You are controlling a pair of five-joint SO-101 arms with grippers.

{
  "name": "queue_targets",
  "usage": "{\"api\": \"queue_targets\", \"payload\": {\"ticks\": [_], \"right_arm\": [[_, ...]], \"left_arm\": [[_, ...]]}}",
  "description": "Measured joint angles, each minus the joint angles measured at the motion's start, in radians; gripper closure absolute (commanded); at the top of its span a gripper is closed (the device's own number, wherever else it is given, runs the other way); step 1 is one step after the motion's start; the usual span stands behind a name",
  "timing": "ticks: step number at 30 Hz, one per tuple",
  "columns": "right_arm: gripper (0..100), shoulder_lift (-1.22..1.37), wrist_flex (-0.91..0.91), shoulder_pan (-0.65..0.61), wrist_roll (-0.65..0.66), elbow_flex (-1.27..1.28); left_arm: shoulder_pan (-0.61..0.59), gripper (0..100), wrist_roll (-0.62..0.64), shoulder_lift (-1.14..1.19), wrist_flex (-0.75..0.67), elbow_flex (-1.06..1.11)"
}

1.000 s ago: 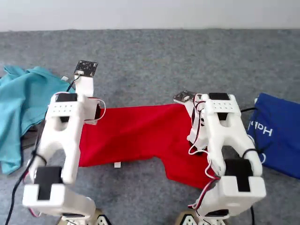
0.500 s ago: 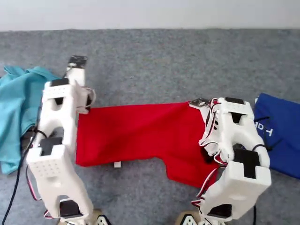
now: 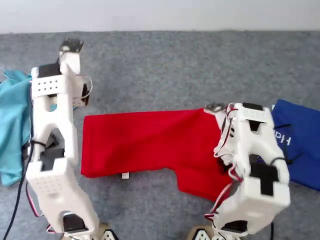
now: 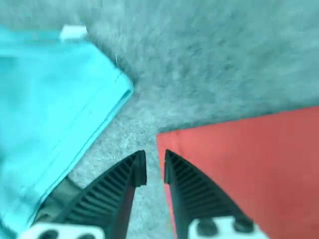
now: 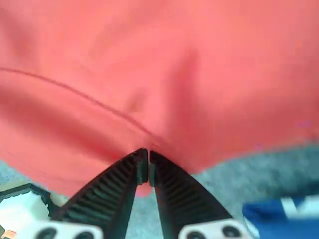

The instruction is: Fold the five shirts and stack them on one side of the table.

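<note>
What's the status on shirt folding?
Left gripper empty, jaws slightly apart, by red shirt corner. Right gripper shut on red shirt. Teal shirt close by left gripper.

A flat grey table covering of fuzzy, carpet-like felt [image 3: 165, 65] spreads across the whole work area. Along its far edge runs 1 plain, smooth white wall [image 3: 160, 15]. Light falls soft and even, casting faint shadows on the felt.
</note>
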Motion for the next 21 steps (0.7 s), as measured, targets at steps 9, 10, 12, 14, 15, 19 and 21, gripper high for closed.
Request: {"api": "queue_targets", "payload": {"ticks": [9,10,12,14,15,19,21], "right_arm": [[98.8,-0.338,0.167,0.006,0.002,0.0],[98.8,-0.368,0.192,0.005,0.002,0.0],[98.8,-0.427,0.238,0.005,0.002,0.0],[98.8,-0.482,0.287,0.006,0.002,0.0],[98.8,-0.511,0.311,0.011,0.002,0.0],[98.8,-0.621,0.35,0.078,0.002,0.003],[98.8,-0.663,0.35,0.118,0.002,0.006]], "left_arm": [[0.295,93,0.008,-0.21,0.178,-0.002],[0.311,93,0.008,-0.21,0.19,-0.002],[0.347,93,0.008,-0.212,0.203,0.015],[0.385,93,0.008,-0.212,0.204,0.048],[0.404,93,0.008,-0.213,0.204,0.061],[0.474,93,0.008,-0.213,0.204,0.091],[0.497,92,0.008,-0.213,0.204,0.091]]}}
